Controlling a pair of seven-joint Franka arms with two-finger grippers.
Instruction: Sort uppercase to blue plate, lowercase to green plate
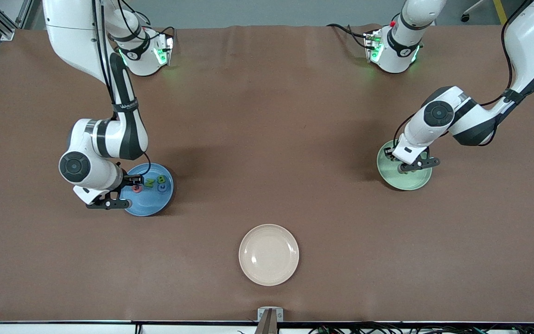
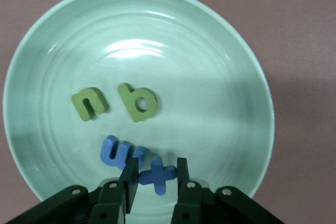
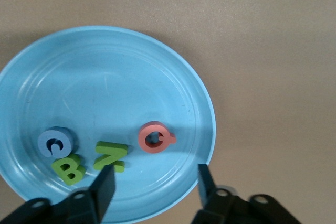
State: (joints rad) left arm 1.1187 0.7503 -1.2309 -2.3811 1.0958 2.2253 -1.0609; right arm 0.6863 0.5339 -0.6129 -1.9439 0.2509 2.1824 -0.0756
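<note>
The blue plate (image 1: pixel 155 204) holds the uppercase letters: red-pink Q (image 3: pixel 155 137), green N (image 3: pixel 110 156), green B (image 3: pixel 68 169) and blue G (image 3: pixel 55 142). My right gripper (image 1: pixel 119 191) hangs open and empty over that plate's rim (image 3: pixel 202 103); in its wrist view (image 3: pixel 155 174) the jaws stand wide apart. The green plate (image 1: pixel 410 183) holds the lowercase letters: olive u/n (image 2: pixel 89 103), olive q/b (image 2: pixel 137 102) and blue m (image 2: pixel 118 153). My left gripper (image 2: pixel 155 163) is low over the green plate (image 2: pixel 252 77), shut on the blue x (image 2: pixel 157 177).
An empty beige plate (image 1: pixel 269 254) sits on the brown table nearer to the front camera, midway between the two arms. A small bracket (image 1: pixel 270 315) stands at the table's front edge.
</note>
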